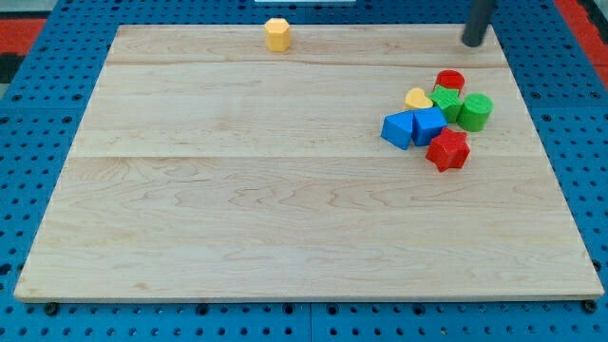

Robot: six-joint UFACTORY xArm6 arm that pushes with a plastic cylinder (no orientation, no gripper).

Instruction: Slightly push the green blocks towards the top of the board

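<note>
Green cylinder [476, 111] and green star block [447, 102] sit touching in the right-side cluster; my tip [472, 43], a bare rod without jaws, rests upper right, well apart.

The desk [285, 190] is pale wood with a fine grain, made of long planks joined side by side, and it looks smooth and matt. Around it lies a blue sheet [57, 28] full of small holes, a bit shiny. The green blocks [463, 107], red blocks [448, 149], blue blocks [413, 127] and yellow blocks [276, 34] look like smooth painted pieces with a soft shine. My tip [472, 42] is dark, plain and matt.
</note>
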